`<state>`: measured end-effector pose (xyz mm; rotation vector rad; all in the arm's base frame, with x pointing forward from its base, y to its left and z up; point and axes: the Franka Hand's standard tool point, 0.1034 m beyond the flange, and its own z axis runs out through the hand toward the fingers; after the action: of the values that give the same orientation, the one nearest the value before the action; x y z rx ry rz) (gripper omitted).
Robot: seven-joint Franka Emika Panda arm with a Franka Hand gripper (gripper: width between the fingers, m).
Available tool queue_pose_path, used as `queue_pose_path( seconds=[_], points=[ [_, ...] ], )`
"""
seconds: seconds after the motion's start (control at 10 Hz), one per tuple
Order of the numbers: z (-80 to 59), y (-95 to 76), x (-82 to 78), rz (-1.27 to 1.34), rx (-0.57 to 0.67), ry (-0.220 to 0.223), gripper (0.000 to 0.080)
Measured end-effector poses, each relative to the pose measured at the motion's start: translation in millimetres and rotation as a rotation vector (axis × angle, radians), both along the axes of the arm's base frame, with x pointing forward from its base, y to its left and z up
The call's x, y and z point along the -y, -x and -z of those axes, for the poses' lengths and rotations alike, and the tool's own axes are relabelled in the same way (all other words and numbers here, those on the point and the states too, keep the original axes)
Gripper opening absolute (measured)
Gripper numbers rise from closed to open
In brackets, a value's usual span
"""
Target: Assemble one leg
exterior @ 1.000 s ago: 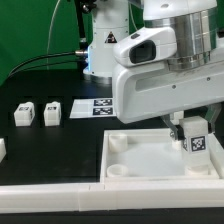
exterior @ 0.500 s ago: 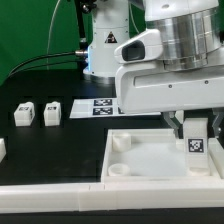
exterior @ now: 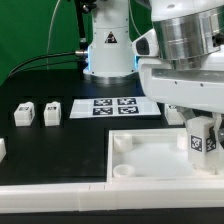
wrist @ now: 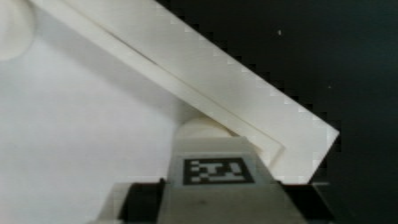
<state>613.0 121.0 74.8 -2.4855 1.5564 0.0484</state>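
My gripper (exterior: 203, 130) is shut on a leg (exterior: 203, 138), a small white block with a black-and-white tag, and holds it upright over the near corner of the tabletop (exterior: 150, 158) at the exterior view's right. In the wrist view the leg (wrist: 217, 168) sits between the dark fingers (wrist: 146, 203), above the tabletop's raised rim (wrist: 214, 75). Two more legs (exterior: 25, 114) (exterior: 52, 112) stand on the black table at the exterior view's left. A fourth white piece (exterior: 2, 149) shows at the left edge.
The marker board (exterior: 115, 106) lies behind the tabletop. The robot's white base (exterior: 108, 45) stands at the back. A white rail (exterior: 60, 203) runs along the front edge. Round sockets (exterior: 124, 143) (exterior: 124, 171) sit in the tabletop's left corners.
The arm has moved toward the exterior view's right with the leg, uncovering the marker board. The leg now sits farther right over the tabletop.
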Motion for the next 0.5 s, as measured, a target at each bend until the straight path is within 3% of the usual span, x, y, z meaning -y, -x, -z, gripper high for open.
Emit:
queue_pose_path(
  seconds=[0.5],
  points=[
    [2.3, -1.3, -2.1, 0.334, -0.050, -0.056, 0.0294]
  ],
)
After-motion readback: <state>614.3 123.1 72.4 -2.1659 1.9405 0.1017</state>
